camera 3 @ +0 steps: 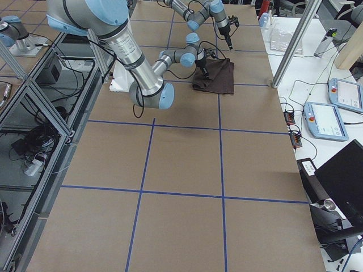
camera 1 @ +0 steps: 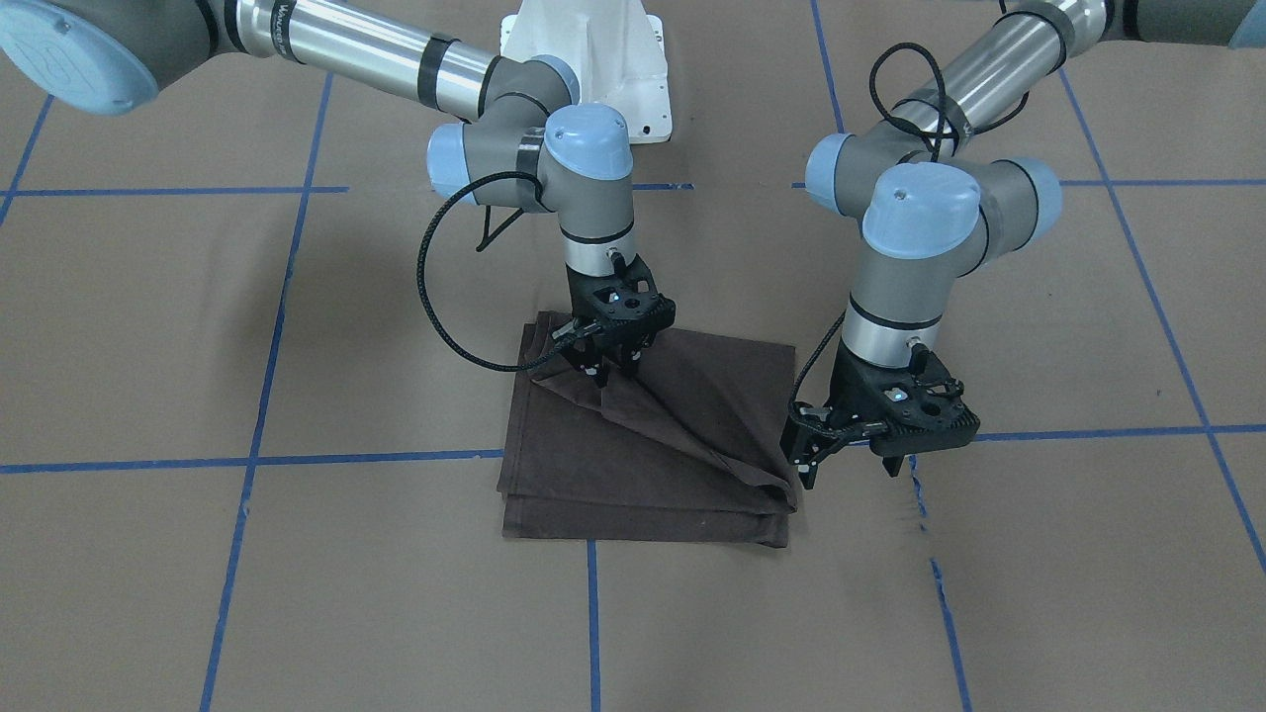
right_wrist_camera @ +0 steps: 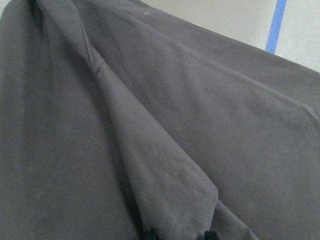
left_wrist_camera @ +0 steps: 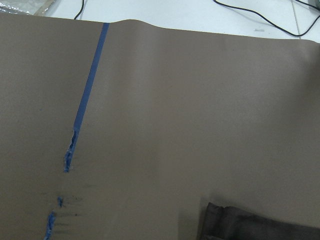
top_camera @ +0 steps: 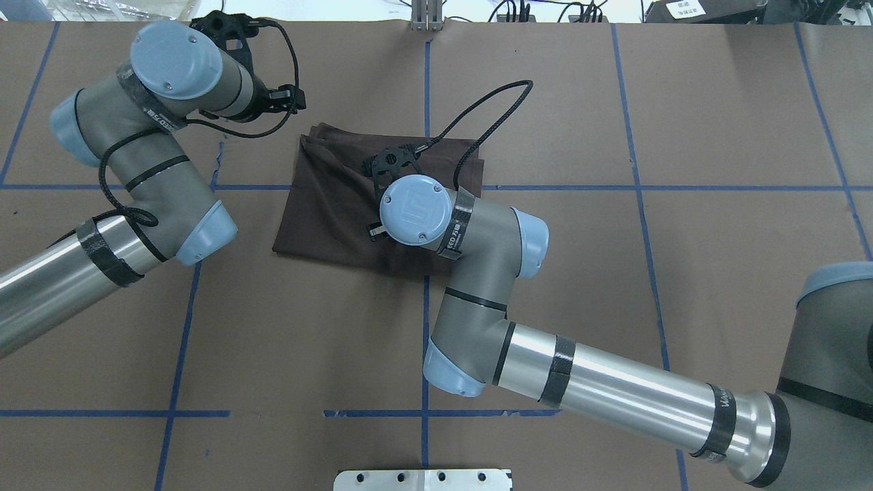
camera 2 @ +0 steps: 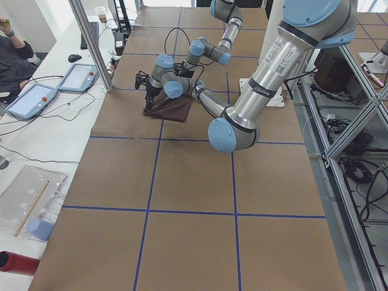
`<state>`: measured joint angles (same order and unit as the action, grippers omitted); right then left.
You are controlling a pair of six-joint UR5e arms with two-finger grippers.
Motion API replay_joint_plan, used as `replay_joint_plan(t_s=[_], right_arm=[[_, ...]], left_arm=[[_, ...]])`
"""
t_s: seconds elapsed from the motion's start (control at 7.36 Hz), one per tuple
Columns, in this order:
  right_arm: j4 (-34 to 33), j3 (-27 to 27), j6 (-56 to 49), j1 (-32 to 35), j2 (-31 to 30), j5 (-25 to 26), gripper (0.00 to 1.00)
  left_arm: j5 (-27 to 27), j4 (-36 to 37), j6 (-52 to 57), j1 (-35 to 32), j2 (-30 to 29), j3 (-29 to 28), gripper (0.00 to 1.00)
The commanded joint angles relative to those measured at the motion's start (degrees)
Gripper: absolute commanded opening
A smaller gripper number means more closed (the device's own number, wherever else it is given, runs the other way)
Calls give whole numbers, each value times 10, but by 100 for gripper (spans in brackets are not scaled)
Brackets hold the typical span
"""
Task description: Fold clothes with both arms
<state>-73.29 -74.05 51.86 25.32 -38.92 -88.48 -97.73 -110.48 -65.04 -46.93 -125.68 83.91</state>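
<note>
The dark brown T-shirt (camera 1: pixel 692 425) is found folded into a compact, layered rectangle on the tabletop (camera 1: pixel 297 326), close to the edge farthest from the robot and roughly midway along it, with a blue tape line (camera 1: pixel 376 459) passing beneath it. The fingers of the right arm (camera 1: pixel 596 364) are seen closing on the top layer, on the side of the shirt nearer the robot. From there the cloth is drawn up into a tented ridge that runs diagonally down to the shirt's corner toward the far edge and the robot's left end of the tabletop. In the right wrist view that ridge can be traced right to the fingertips. This move is judged to be meant for lifting the upper layer so that it can be carried over or laid flat. The fingers of the left arm (camera 1: pixel 803 450) are held apart and empty, just beside that same corner but off the cloth, above bare tabletop. Only the shirt's corner is caught at the lower border of the left wrist view. This placement is judged to be a ready stance, from which the corner could be gripped or pinned. The rectangle being small, the folding is judged near its end, with the raised crease not yet settled.
</note>
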Motion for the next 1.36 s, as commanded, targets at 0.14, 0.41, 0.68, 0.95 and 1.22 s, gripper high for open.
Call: replay_joint_plan(t_s=[0.14, 0.41, 0.68, 0.95, 1.22], right_arm=[[-1, 0, -6, 15, -2, -1, 0], [-12, 4, -57, 59, -2, -6, 0], [-11, 40, -92, 88, -1, -4, 0], [-7, 48, -97, 97, 0, 0, 99], [-6, 48, -96, 106, 7, -6, 100]], left_arm=[[0, 1, -1, 0, -1, -1, 100], [0, 1, -3, 1, -2, 0, 100], [0, 1, -3, 1, -4, 0, 100], [0, 1, -3, 1, -6, -1, 100], [-1, 1, -1, 0, -5, -1, 100]])
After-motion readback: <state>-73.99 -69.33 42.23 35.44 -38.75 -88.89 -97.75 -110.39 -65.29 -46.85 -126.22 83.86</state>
